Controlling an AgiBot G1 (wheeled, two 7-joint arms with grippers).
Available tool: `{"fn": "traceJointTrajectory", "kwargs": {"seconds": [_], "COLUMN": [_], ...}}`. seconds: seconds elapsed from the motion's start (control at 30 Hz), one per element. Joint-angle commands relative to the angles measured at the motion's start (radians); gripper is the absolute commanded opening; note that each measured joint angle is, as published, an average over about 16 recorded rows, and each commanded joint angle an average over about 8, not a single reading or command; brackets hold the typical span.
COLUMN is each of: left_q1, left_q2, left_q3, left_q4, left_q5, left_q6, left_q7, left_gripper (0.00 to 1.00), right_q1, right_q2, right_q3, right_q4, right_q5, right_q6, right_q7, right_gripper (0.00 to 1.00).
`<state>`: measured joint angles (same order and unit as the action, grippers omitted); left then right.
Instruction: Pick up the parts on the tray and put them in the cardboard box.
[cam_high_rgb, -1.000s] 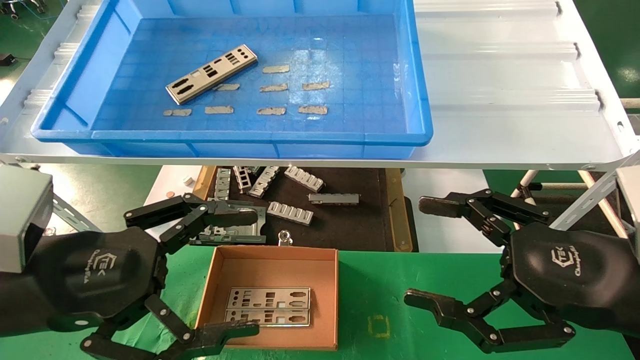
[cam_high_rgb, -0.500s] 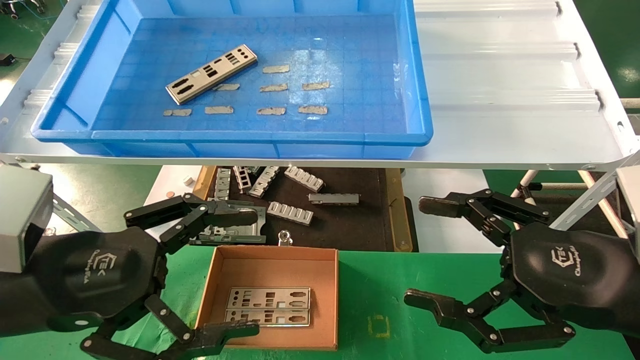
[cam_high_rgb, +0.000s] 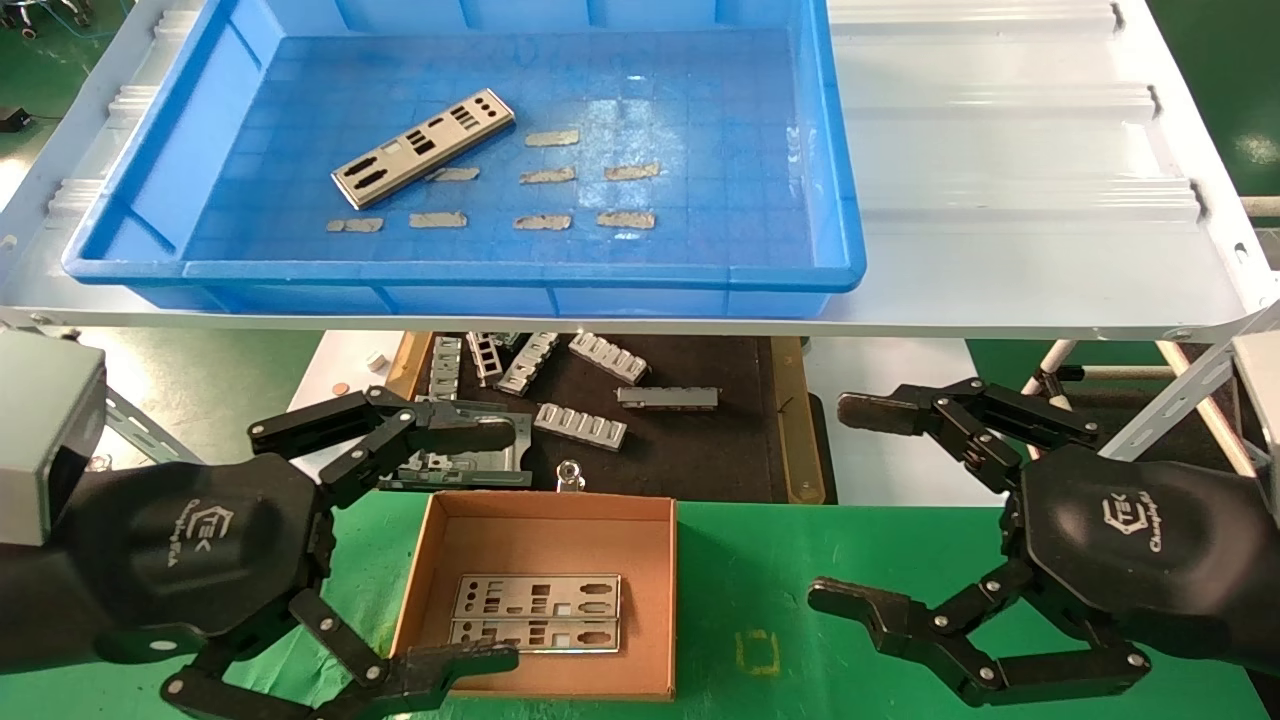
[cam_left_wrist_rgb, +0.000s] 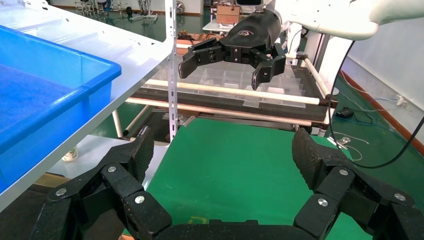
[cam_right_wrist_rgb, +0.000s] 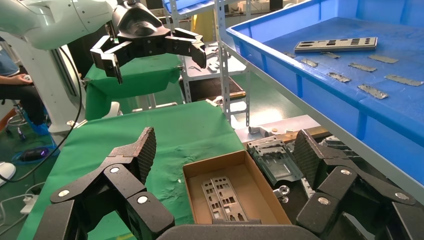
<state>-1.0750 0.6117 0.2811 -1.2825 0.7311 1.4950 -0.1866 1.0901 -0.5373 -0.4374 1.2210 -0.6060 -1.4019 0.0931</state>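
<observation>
One silver plate (cam_high_rgb: 424, 148) lay slanted on the gridded floor of the blue tray (cam_high_rgb: 840, 200), toward the tray's ten o'clock area, with small grey tape scraps (cam_high_rgb: 585, 190) scattered just beside it toward four o'clock. The tray sat on a white shelf (cam_high_rgb: 1020, 150). Below, at the six o'clock side of the head view, the cardboard box (cam_high_rgb: 545, 520) rested on the green table (cam_high_rgb: 760, 590), holding two plates (cam_high_rgb: 537, 611) side by side, touching along their long edges. The left gripper (cam_high_rgb: 480, 545) hovered at the box's nine o'clock side, fingers spread wide and holding nothing. The right gripper (cam_high_rgb: 860, 505) hung well apart at the box's three o'clock side, likewise spread and empty. Ribbed grey brackets (cam_high_rgb: 580, 425) lay on a dark mat (cam_high_rgb: 700, 450) at the box's twelve o'clock.
</observation>
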Motion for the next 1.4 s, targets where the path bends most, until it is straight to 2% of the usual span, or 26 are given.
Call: {"fn": "traceJointTrajectory", "kwargs": {"seconds": [0.03, 1.4], "left_q1": [0.0, 0.0], "left_q2": [0.0, 0.0], "left_q3": [0.0, 0.0], "left_q4": [0.0, 0.0], "left_q5": [0.0, 0.0], "left_q6": [0.0, 0.0], "left_q7": [0.0, 0.0], "left_gripper": [1.0, 1.0], "right_q1": [0.0, 0.0], "right_q2": [0.0, 0.0], "right_q3": [0.0, 0.0], "right_q4": [0.0, 0.0], "right_q5": [0.0, 0.0], "right_q6": [0.0, 0.0], "right_q7": [0.0, 0.0], "right_gripper": [1.0, 1.0]}}
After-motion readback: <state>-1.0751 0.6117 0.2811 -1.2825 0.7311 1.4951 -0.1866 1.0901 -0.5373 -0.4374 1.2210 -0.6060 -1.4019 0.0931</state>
